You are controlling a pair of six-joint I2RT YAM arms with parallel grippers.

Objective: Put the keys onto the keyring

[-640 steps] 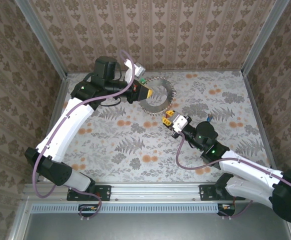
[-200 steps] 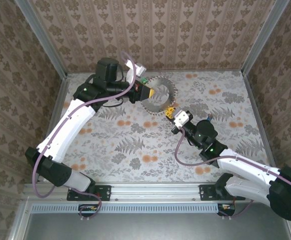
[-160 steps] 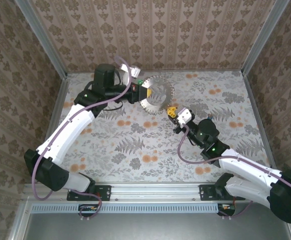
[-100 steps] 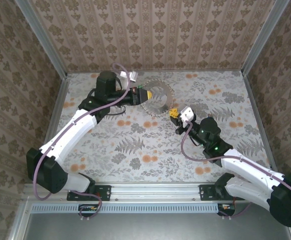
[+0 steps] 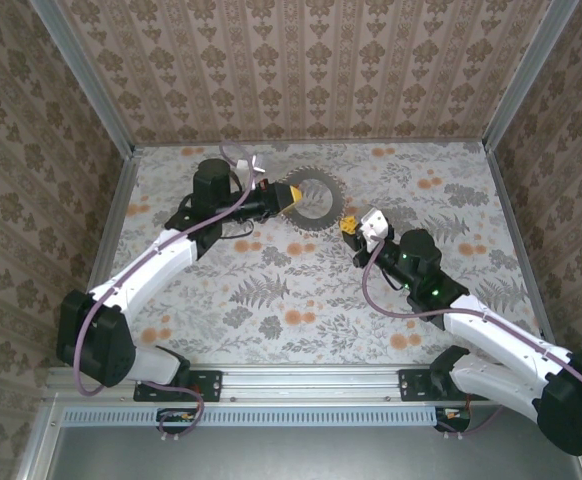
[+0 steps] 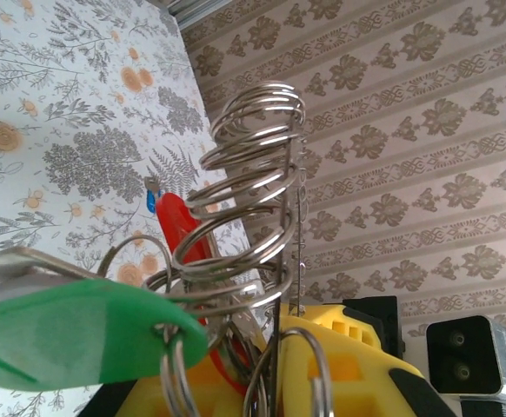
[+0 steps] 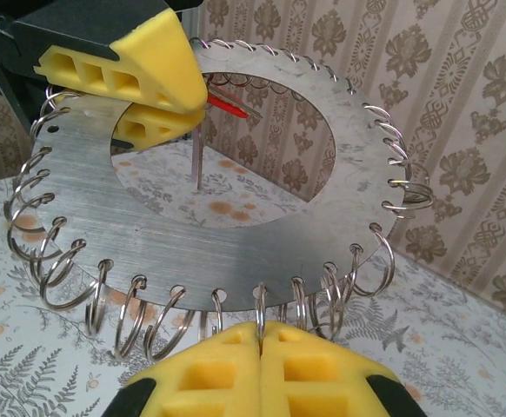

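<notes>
Hung: green key, red key, seemingly.
Remaining: probably more threading.
Left gripper: clamps keyring, 10 o'clock.
Right gripper: closed, 6 o'clock.

Keyring: flat silvery disc with a wide round hole; small wire split rings hang through holes all round its outer edge.
Pose: lifted off the bench and tilted, with its rim pinched in the left end effector.
Green-tagged key: hangs from a split ring at the pinched side, tag lying flat.
Red-tagged key: just behind the green one — a silvery blade hangs down nearby, seen through the hole.
</notes>
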